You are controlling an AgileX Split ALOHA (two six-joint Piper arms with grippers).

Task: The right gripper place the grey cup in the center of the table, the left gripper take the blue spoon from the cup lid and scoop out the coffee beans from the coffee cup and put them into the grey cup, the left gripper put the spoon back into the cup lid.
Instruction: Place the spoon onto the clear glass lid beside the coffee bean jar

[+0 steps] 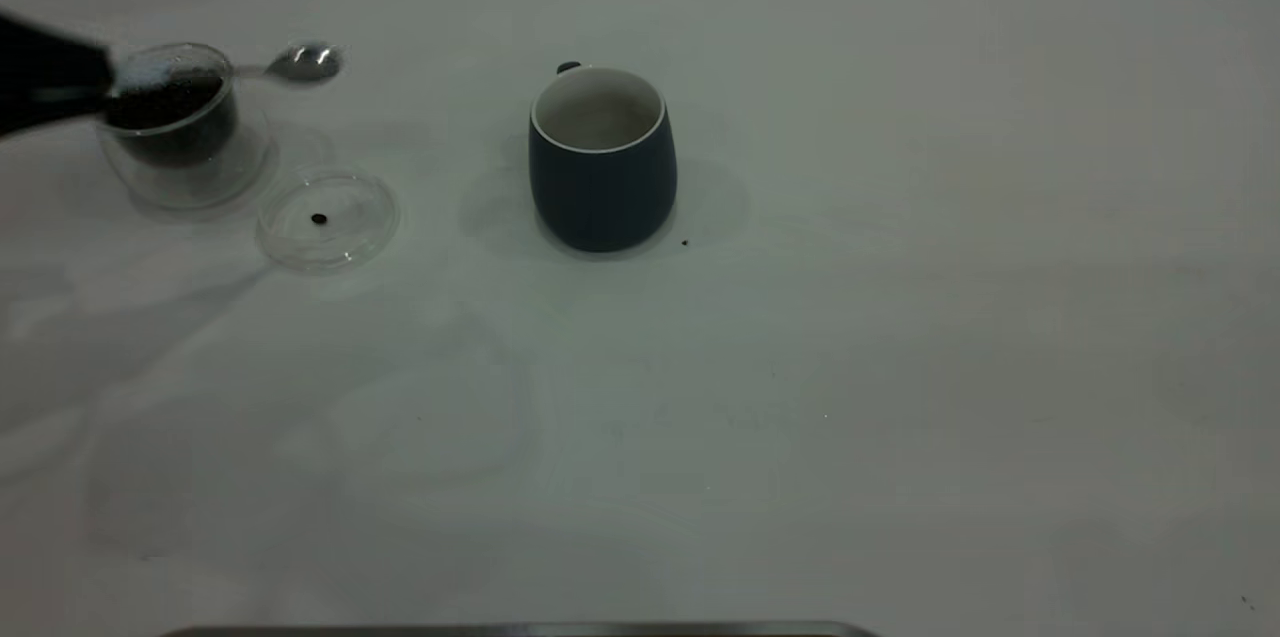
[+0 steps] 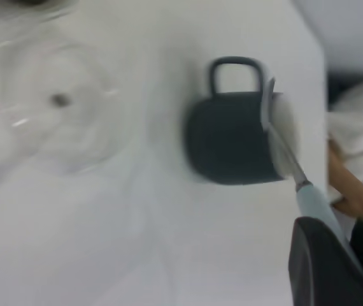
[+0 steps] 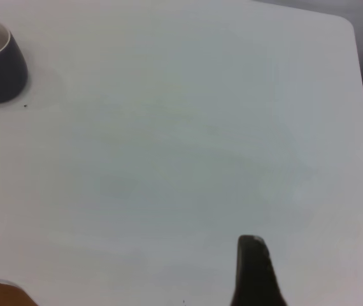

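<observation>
Item: grey cup, upright near the middle of the bench, handle turned to the far side, white inside showing no beans that can be made out; placing step judged complete. Item: coffee cup, clear glass, at the bench's left, holding coffee beans to a good depth. Item: cup lid, lying flat just beside the coffee cup on the side toward the grey cup, one stray bean inside it; a second loose bean lies on the bench near the grey cup's foot. Item: blue spoon, off the lid, carried in the air above the coffee cup, steel bowl reaching past the glass rim toward the grey cup. Item: left claw, entering from the left edge, pressed together on the spoon's pale handle. Item: right claw, parked over bare bench well apart from the work; whether spread or closed cannot be told. Step in hand, as judged: putting the spoon back. Next move calls for laying the spoon down on the lid beside the coffee cup. Obstruction: none between the cups but the lid.
</observation>
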